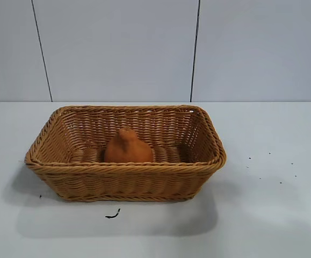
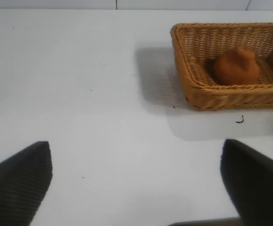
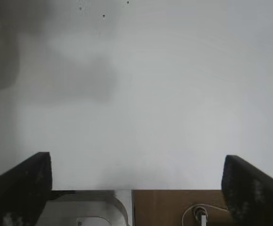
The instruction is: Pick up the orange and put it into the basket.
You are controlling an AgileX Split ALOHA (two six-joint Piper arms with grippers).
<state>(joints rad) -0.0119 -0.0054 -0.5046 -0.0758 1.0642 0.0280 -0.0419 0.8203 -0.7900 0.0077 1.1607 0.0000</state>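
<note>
- The white bench (image 1: 273, 215) fills most of the room in front of me, with a pale panelled wall (image 1: 117, 48) behind it.
- The basket (image 1: 125, 183) sits on the bench near the middle, long side toward me, its braided rim whole all the way round.
- The orange (image 1: 127, 147) rests on the basket floor, about the middle of its length, knobby top up, touching nothing but the weave beneath it.
- The left claw (image 2: 136, 183) hangs over bare bench well apart from the basket, its two dark fingers (image 2: 20, 181) spread wide with nothing between them.
- The right claw (image 3: 136, 188) is over bare bench too, near the bench's edge, fingers (image 3: 23, 186) just as wide apart and holding nothing; only a sliver of the basket shows at the corner of its view.
- A small dark curled scrap (image 1: 113, 214) lies on the bench just in front of the basket.
- A scatter of tiny dark specks (image 1: 268, 166) dots the bench to the right of the basket.
</note>
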